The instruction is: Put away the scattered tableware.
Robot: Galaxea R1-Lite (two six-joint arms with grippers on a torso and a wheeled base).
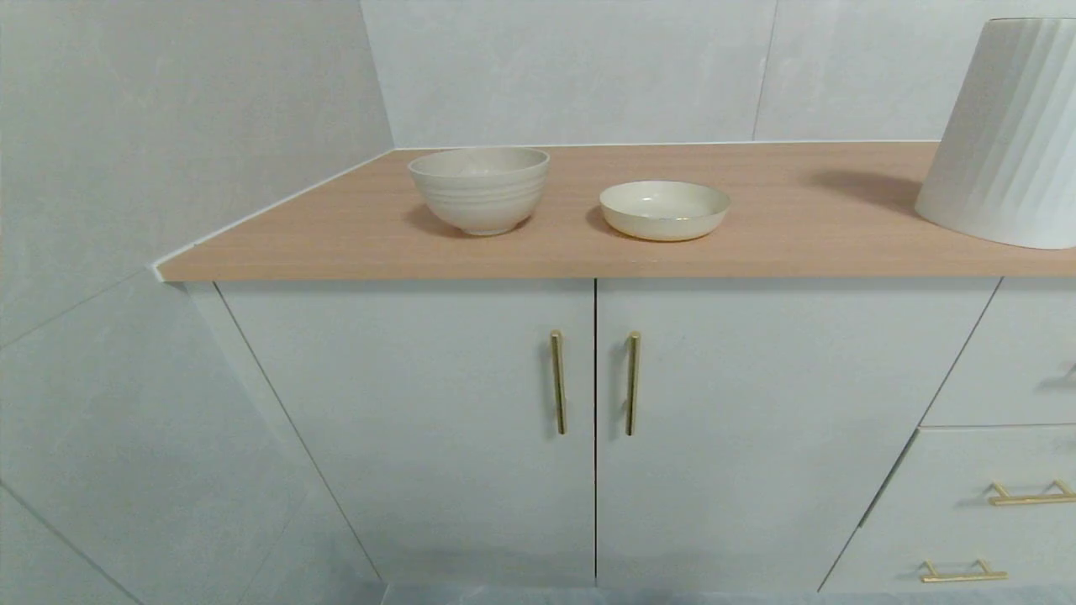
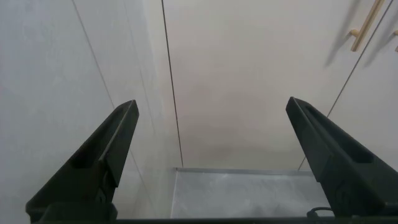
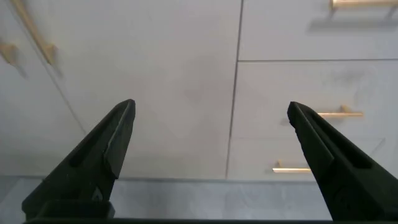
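Note:
A deep, ribbed beige bowl [image 1: 480, 188] stands on the wooden countertop [image 1: 782, 235] toward its left end. To its right sits a shallow cream dish [image 1: 664, 209], a short gap apart from the bowl. My left gripper [image 2: 211, 112] is open and empty, low in front of the white cabinet front near the floor. My right gripper [image 3: 211, 112] is also open and empty, facing the cabinet door and drawer fronts low down.
Below the counter are two shut cabinet doors with gold handles [image 1: 558, 381] [image 1: 632, 382]. Drawers with gold pulls [image 1: 1031, 495] are at the right. A large white ribbed lampshade [image 1: 1009, 134] stands on the counter's right end. A tiled wall closes the left side.

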